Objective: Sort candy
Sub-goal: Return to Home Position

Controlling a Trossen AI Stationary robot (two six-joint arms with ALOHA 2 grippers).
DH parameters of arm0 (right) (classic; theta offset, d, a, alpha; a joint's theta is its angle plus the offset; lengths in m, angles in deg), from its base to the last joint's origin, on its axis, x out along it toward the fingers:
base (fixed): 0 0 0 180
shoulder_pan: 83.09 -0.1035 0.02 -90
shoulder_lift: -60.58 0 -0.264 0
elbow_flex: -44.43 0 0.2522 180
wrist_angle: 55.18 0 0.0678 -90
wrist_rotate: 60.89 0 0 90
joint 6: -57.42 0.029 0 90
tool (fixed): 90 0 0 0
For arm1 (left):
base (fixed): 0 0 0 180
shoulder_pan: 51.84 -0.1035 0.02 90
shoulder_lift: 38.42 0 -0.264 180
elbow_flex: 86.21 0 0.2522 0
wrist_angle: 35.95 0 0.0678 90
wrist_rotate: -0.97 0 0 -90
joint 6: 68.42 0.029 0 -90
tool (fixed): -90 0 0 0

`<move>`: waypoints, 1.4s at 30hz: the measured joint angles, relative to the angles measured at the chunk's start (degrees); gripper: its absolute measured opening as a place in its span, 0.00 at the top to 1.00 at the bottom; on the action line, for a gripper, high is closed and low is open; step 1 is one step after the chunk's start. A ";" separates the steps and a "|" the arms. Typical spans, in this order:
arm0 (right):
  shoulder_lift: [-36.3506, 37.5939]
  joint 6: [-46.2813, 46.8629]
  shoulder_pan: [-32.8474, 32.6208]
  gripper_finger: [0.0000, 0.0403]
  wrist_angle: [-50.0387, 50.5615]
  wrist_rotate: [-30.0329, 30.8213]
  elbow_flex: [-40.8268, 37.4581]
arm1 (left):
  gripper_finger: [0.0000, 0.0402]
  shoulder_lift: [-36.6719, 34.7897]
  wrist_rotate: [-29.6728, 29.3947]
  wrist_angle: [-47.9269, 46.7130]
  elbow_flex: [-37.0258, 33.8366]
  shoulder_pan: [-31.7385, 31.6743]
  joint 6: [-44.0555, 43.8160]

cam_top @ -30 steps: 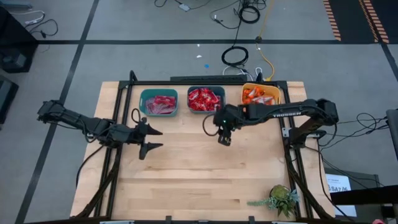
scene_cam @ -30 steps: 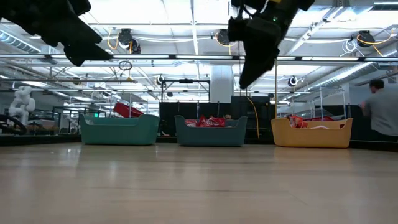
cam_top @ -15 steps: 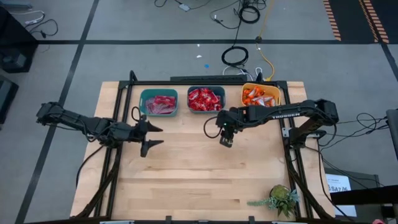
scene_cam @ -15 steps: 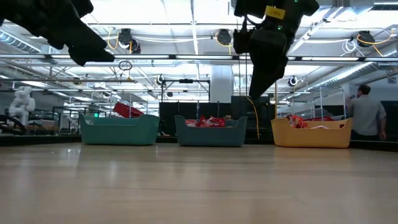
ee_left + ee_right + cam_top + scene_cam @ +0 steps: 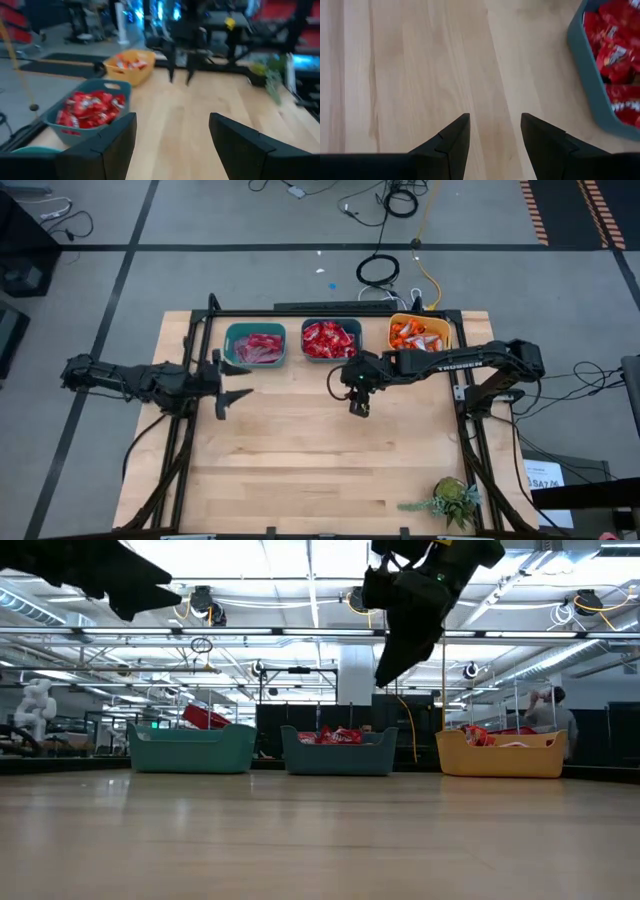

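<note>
Candy fills three bins along the table's far edge. The left teal bin [image 5: 255,345] holds pinkish-mauve sweets, the middle teal bin [image 5: 331,340] holds red candy [image 5: 89,109], and the yellow bin [image 5: 418,333] holds orange sweets. My left gripper [image 5: 238,383] hovers open near the table's left edge, close to the left bin, pointing nearly level across the table. My right gripper [image 5: 358,405] hangs open above bare wood just near of the middle bin [image 5: 600,95], slanting down. Nothing is between its fingers [image 5: 451,137].
A small potted plant [image 5: 452,502] stands at the near right corner. The wide middle and near part of the wooden table [image 5: 320,470] shows no loose sweets. Beyond the table, a person [image 5: 550,708] stands in the room at the right.
My left gripper has drawn back toward the table's left edge and a little toward the far edge. It has also risen and rolled about its own axis, staying open. The bins and candy have not moved.
</note>
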State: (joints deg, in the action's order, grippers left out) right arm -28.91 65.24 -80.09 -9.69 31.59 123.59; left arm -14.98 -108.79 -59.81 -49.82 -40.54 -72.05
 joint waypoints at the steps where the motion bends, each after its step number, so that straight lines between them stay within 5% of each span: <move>1: 0.00 -0.13 0.05 0.58 -0.59 0.00 0.02 | 0.35 -0.97 0.24 0.95 -0.91 -1.12 -0.01; 8: 0.00 -1.01 0.07 0.58 -1.12 0.11 0.02 | 0.35 -5.62 12.55 16.95 -12.21 -8.63 -1.58; 15: 0.00 -0.90 0.07 0.58 -0.77 0.13 0.02 | 0.35 -15.28 13.61 16.31 -15.95 -11.29 -1.47; 19: 0.00 -0.56 0.03 0.58 0.03 0.13 0.02 | 0.35 -23.40 13.50 6.93 -16.44 -12.09 -2.72; 23: 0.00 -0.40 -0.09 0.58 1.09 0.11 0.04 | 0.35 -23.30 14.22 7.03 -16.91 -12.03 -4.78; 28: 0.02 -0.40 -0.09 0.58 1.70 -0.15 0.09 | 0.35 -23.36 18.81 19.27 -22.21 -12.01 -5.01; 42: 0.00 -0.93 -0.13 0.58 3.04 -1.49 0.09 | 0.35 -23.41 22.69 14.05 -22.25 -12.03 -4.18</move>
State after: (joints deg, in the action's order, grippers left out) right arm -28.91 64.31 -80.22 -6.65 30.10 123.68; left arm -38.39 -86.10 -45.76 -72.07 -52.57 -76.23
